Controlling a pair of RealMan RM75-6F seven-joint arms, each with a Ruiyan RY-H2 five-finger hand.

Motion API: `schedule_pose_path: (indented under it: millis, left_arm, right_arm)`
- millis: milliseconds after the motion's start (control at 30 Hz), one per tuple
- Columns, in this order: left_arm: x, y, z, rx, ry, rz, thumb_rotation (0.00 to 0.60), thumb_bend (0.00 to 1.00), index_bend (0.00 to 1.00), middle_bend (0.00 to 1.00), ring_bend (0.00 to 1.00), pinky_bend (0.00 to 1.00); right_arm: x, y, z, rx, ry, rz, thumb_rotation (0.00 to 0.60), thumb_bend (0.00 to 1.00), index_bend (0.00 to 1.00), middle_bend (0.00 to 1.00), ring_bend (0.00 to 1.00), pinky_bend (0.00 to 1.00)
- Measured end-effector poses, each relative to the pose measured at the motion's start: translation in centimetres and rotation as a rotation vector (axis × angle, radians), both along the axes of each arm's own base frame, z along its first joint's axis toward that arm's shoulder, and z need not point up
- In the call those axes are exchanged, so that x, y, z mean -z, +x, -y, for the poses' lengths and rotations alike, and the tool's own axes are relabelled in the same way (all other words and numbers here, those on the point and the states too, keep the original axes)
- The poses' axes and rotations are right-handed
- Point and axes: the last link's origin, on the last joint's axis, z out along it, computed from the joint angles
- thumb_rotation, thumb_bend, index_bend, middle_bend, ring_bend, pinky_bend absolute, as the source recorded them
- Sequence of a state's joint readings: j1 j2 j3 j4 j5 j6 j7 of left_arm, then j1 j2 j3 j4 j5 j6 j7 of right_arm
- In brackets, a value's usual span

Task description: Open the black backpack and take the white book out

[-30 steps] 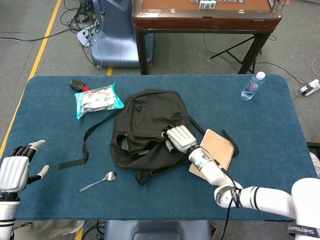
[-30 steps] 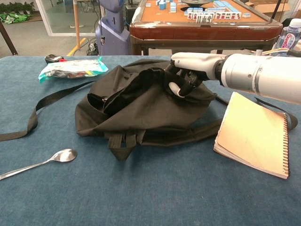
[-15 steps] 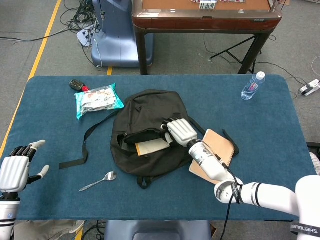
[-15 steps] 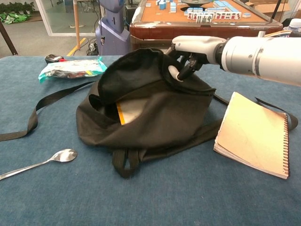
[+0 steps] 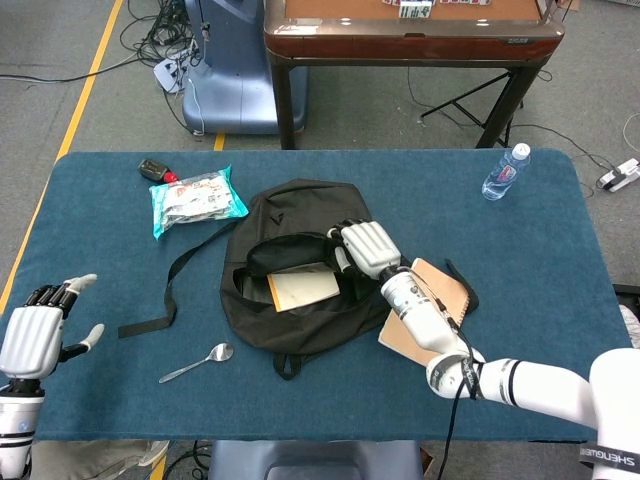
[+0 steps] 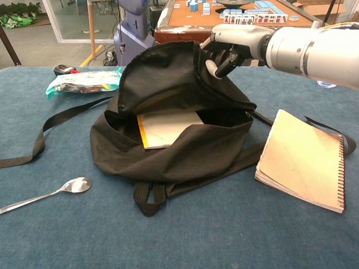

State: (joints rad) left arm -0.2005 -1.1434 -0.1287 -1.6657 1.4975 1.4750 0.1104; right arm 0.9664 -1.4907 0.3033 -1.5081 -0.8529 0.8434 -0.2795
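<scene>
Lifting the flap higher than a second ago, my right robot hand (image 6: 227,51) grips the upper lip of the black backpack (image 6: 168,120) and holds it raised off the bag's body; a second back the flap lay slumped and the mouth was nearly shut, and now the opening gapes wide.

Item, white book (image 6: 168,127): inside the backpack's mouth, lying flat, only partly exposed, with a yellow edge along its left side in the chest view. It was hidden a second ago and half showing a half second ago. Its long axis I read as running roughly left to right across the opening, though the bag's front wall hides its near edge.

Item, backpack: sits mid-surface (image 5: 520,290), mouth facing up and toward me in the head view, straps trailing toward the spoon (image 5: 196,363).

Item, left robot hand (image 5: 40,328): off the near left corner, fingers spread, holding nothing.

Item, tan spiral notebook (image 6: 303,159): flat, just right of the bag.

Item, snack packet (image 5: 196,199) and water bottle (image 5: 506,172): toward the far edge, well apart.
</scene>
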Motion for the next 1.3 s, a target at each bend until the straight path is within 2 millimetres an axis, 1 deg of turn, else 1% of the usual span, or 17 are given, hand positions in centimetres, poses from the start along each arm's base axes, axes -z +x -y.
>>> schedule_pose_path:
  millis: [133,267,433,533,600,700,867,1000,1167,1300]
  left_arm:
    - [0.3,1.4,-1.1,0.086,-0.023,0.015,0.6,0.26,0.29,0.29,0.32,0.25]
    - [0.9,3.8,-2.6,0.209,-0.066,0.026,0.6,0.26,0.31,0.29,0.32,0.25]
    - [2.2,6.9,-4.2,0.353,-0.125,0.054,0.6,0.26,0.36,0.35,0.32,0.25]
    - [3.9,9.1,-5.5,0.427,-0.18,0.082,0.6,0.26,0.38,0.37,0.34,0.25]
    - [5.4,10.6,-6.5,0.463,-0.217,0.095,0.6,0.26,0.41,0.41,0.37,0.25]
    - [7.4,12.4,-7.7,0.493,-0.241,0.115,0.6,0.26,0.46,0.46,0.41,0.27]
    - [10.5,15.3,-9.7,0.523,-0.296,0.092,0.6,0.26,0.48,0.53,0.45,0.28]
    - [12.8,16.7,-10.8,0.524,-0.325,0.039,0.6,0.26,0.51,0.57,0.48,0.34]
    - [15.6,17.5,-11.5,0.499,-0.346,-0.05,0.6,0.26,0.51,0.57,0.48,0.38]
    - [17.9,18.1,-11.7,0.474,-0.347,-0.098,0.6,0.26,0.5,0.57,0.48,0.4]
  right_arm:
    - [0.0,0.1,0.6,0.025,-0.027,0.039,0.6,0.62,0.59,0.45,0.31,0.25]
    - [-0.1,0.1,1.2,0.046,-0.059,0.059,0.6,0.61,0.6,0.46,0.33,0.25]
    - [-0.1,0.2,1.7,0.07,-0.093,0.077,0.6,0.6,0.6,0.46,0.33,0.25]
    - [0.3,0.2,2.0,0.091,-0.111,0.09,0.6,0.6,0.6,0.46,0.33,0.25]
    - [0.4,0.4,2.1,0.096,-0.124,0.096,0.6,0.6,0.6,0.46,0.34,0.25]
    - [0.4,0.5,2.4,0.098,-0.148,0.107,0.6,0.6,0.6,0.46,0.34,0.25]
    - [0.7,0.7,2.8,0.102,-0.168,0.117,0.6,0.59,0.6,0.46,0.34,0.25]
    - [1.0,0.6,2.8,0.107,-0.172,0.119,0.6,0.58,0.6,0.46,0.34,0.25]
    - [1.3,0.3,2.6,0.119,-0.174,0.125,0.6,0.57,0.6,0.46,0.34,0.25]
    - [1.5,0.1,2.3,0.12,-0.171,0.125,0.6,0.55,0.6,0.46,0.34,0.25]
